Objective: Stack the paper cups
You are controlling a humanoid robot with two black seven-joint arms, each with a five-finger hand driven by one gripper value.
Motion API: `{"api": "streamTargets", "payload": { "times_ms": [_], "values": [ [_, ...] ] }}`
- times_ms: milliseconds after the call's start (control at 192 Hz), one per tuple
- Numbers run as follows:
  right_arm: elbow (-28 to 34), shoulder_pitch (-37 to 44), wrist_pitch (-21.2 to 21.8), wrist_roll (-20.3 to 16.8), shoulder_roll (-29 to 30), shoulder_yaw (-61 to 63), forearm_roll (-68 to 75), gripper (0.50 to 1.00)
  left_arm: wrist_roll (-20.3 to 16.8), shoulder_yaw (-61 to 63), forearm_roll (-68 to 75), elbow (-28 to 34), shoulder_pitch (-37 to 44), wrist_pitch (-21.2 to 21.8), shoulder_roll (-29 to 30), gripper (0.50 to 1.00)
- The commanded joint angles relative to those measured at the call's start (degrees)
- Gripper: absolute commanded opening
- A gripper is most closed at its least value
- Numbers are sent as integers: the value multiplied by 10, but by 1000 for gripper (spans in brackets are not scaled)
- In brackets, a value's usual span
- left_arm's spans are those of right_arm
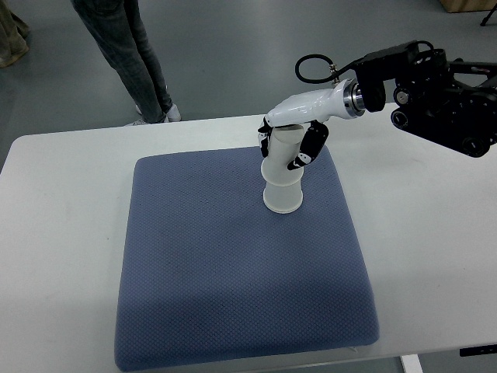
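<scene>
A stack of white paper cups (282,185) stands upside down on the blue mat (202,264), wide rim at the bottom, toward the mat's far right. My right hand (289,146) comes in from the right edge and its white and black fingers (313,145) are curled around the top cup of the stack. The lower cups of the stack rest on the mat below the hand. My left arm does not show.
The mat lies on a white table (62,202). A person's legs in dark jeans (132,54) stand beyond the table's far edge at the upper left. My right arm's black forearm (443,93) hangs over the table's far right corner.
</scene>
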Motion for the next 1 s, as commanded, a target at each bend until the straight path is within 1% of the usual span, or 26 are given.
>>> {"api": "streamTargets", "payload": {
  "times_ms": [0, 89, 125, 162, 386, 620, 839, 996],
  "values": [
    [0, 0, 0, 0, -1, 1, 2, 860, 0, 0, -1, 0, 0, 0, 0, 1000],
    [0, 0, 0, 0, -2, 1, 3, 862, 0, 0, 0, 0, 0, 0, 0, 1000],
    [1, 0, 2, 0, -2, 1, 3, 874, 0, 0, 0, 0, 0, 1, 0, 1000],
    [1, 0, 4, 0, -3, 1, 3, 897, 0, 0, 0, 0, 0, 0, 0, 1000],
    [1, 0, 4, 1, -6, 3, 4, 901, 0, 0, 0, 0, 0, 0, 0, 1000],
    [0, -10, 9, -3, -13, 66, 8, 901, 0, 0, -1, 0, 0, 0, 0, 1000],
    [-1, -24, 6, -6, -42, 89, 105, 901, 0, 0, 0, 0, 0, 1, 0, 1000],
    [-2, -25, 2, -6, -52, 101, 226, 901, 0, 0, -1, 0, 0, 0, 0, 1000]
  ]
}}
